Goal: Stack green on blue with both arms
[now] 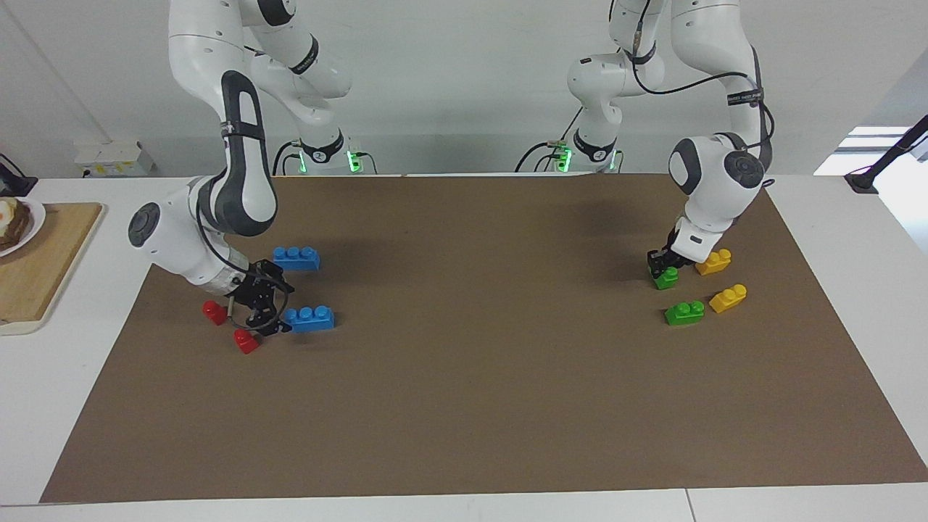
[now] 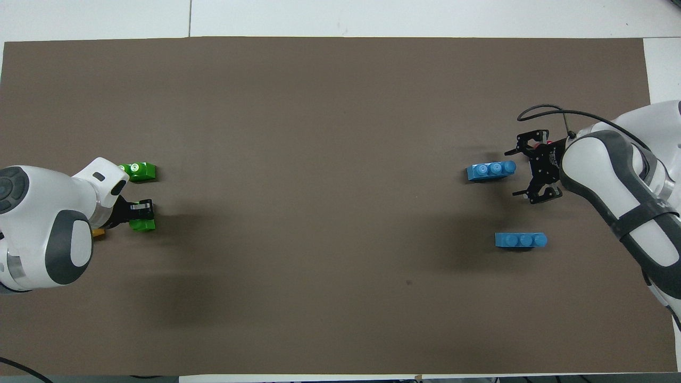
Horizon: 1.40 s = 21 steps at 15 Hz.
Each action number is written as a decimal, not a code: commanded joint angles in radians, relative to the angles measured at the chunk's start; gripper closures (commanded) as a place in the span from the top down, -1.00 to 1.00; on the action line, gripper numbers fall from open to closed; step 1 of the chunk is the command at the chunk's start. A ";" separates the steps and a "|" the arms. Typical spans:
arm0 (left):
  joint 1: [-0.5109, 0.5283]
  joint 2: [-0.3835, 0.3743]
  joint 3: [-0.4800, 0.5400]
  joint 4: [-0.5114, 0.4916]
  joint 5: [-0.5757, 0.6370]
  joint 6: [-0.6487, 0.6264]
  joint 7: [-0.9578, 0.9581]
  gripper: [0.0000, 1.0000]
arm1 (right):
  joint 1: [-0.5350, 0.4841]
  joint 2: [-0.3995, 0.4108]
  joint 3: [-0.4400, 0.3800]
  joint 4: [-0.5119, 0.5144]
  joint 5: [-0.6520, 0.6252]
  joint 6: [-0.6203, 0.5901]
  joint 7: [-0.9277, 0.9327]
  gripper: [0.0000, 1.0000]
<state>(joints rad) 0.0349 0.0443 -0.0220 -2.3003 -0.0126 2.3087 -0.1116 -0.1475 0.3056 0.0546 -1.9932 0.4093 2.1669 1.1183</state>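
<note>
The left hand point(image 1: 662, 270) is down on a green brick point(image 1: 665, 278); whether it grips is unclear. The right hand point(image 1: 262, 310), fingers spread and empty, sits beside a blue brick point(image 1: 309, 318) and could knock it askew.

Bright green bricks point(image 1: 684, 312) and yellow bricks point(image 1: 728, 298), blue bricks point(image 1: 309, 318) and red bricks point(image 1: 246, 341) on plain brown mat point(image 1: 478, 406).

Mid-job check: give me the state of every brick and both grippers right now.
left gripper: down at the nearer green brick.
right gripper: open, beside the farther blue brick.
Nearer blue brick: flat, untouched.
Farther green brick: flat, untouched.
Yellow bricks, red bricks: loose, unstacked.
</note>
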 commanded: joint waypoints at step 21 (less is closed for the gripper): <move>-0.073 0.000 0.004 0.166 -0.006 -0.167 -0.471 -1.00 | 0.003 0.012 0.005 -0.038 0.072 0.105 -0.077 -1.00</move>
<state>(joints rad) -0.0280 0.0429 -0.0263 -2.1523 -0.0140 2.1582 -0.5543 -0.1402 0.3201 0.0549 -2.0259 0.4512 2.2521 1.1000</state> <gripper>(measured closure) 0.656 0.652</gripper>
